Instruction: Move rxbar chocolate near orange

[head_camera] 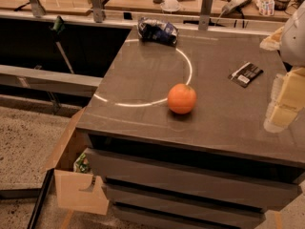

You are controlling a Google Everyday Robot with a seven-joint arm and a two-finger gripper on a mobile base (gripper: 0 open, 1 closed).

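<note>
Hovering gripper [285, 101] near rxbar chocolate [245, 74]; green packet [82, 164] in box [78, 192]

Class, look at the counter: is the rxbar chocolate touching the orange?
No, the rxbar chocolate lies apart from the orange, nearer the gripper at the picture's right edge.

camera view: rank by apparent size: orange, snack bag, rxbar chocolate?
1-2. orange and snack bag: about alike, bag farther back, so no ranking.
3. rxbar chocolate, smallest.
The gripper hangs at right edge, unranked.

Crumpled blue-and-white snack bag [157, 31] lay at grey counter [143, 116] far edge; open cardboard box [76, 187] sat on floor beside drawers [190, 180].
</note>
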